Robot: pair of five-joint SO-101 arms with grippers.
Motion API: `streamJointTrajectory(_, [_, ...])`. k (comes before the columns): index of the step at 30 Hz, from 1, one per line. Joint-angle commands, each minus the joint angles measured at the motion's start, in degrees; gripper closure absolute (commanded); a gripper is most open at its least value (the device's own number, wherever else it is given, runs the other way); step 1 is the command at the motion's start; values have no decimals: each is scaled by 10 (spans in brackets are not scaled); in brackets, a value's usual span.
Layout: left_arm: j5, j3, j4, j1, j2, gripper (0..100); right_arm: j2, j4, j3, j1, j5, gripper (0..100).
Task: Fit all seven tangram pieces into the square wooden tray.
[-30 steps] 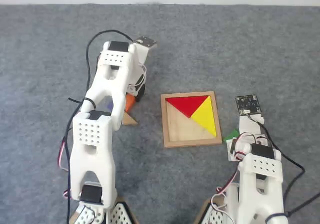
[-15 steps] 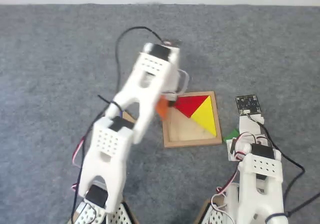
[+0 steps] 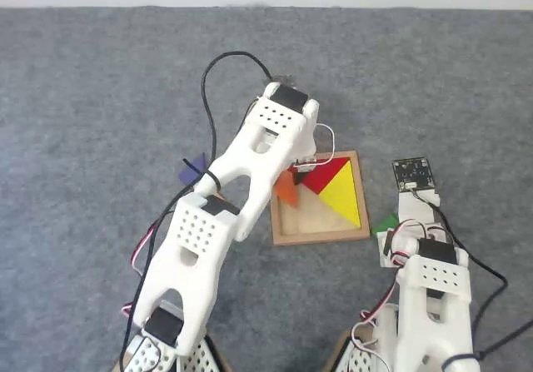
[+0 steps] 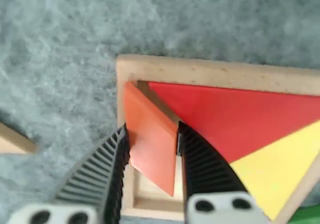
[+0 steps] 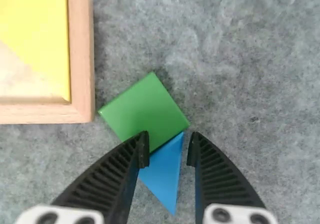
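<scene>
The work surface is a grey felt-covered table (image 3: 83,97). At the left, a small purple tangram piece (image 3: 193,171) lies flat on the felt, just left of the left arm's forearm. A pale tan piece (image 4: 15,141) lies on the felt outside the tray.

The left gripper (image 4: 151,131) is positioned over the far-left corner of the square wooden tray (image 3: 316,238). Its jaws are clamped on a flat orange tangram piece (image 4: 150,149). The far corner of this piece sits in the tray's far-left corner, next to the red piece. Its left edge overlaps the tray's left rim (image 4: 122,108).

Inside the tray, a large red triangle (image 3: 321,175) lies flat against the far rim. A large yellow triangle (image 3: 343,193) lies flat against the right rim. The two touch along one edge. The near-left part of the tray floor is bare wood.

Right of the tray, a green square piece (image 5: 144,111) lies on the felt, just beside the tray's near-right corner. A blue triangle (image 5: 162,176) touches the square's near side.

The right gripper (image 5: 167,140) hangs over the point where the square and the blue triangle meet. Its jaws are apart and grip nothing.
</scene>
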Motion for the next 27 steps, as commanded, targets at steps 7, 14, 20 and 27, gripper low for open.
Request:
streamJointTrajectory(7, [28, -19, 18, -2, -6, 934, -13, -16, -2, -3, 3, 855])
streamJointTrajectory(14, [9, -19, 18, -2, -6, 776, -13, -16, -2, -3, 3, 856])
streamJointTrajectory(20, [9, -18, 18, -3, -25, 776, -13, -16, -2, -3, 3, 856])
streamJointTrajectory(27, [-48, -3, 18, -3, -122, 776, -13, -16, -2, -3, 3, 857])
